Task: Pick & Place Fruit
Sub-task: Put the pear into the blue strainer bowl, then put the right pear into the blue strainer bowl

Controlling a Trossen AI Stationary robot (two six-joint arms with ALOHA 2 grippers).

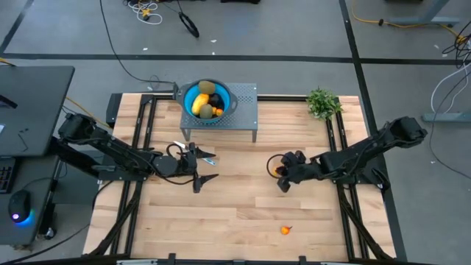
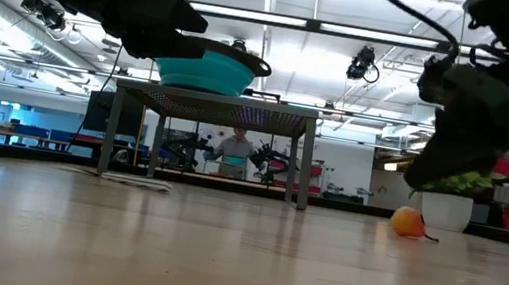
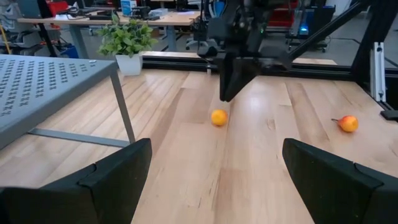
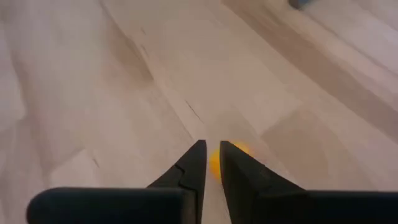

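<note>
A blue bowl (image 1: 207,98) stands on a small grey perforated table (image 1: 243,110) and holds a yellow oblong fruit, olive-brown ovals, a dark ball and an orange piece. One tiny orange piece (image 3: 218,117) lies on the wooden table top. My right gripper (image 3: 227,93) hangs just above it, fingers pointing down and shut, touching nothing. In the right wrist view the same orange piece (image 4: 217,160) shows past the tips of my right gripper (image 4: 211,149). A second orange piece (image 1: 285,230) lies near the table's near edge. My left gripper (image 1: 208,168) is open at centre left, level, empty.
A green leafy plant in a white pot (image 1: 322,103) stands at the far right corner. A small bluish object (image 1: 208,155) lies by the left gripper's far finger. Bare wood spreads across the table's near half. A person (image 2: 236,150) shows far behind the table.
</note>
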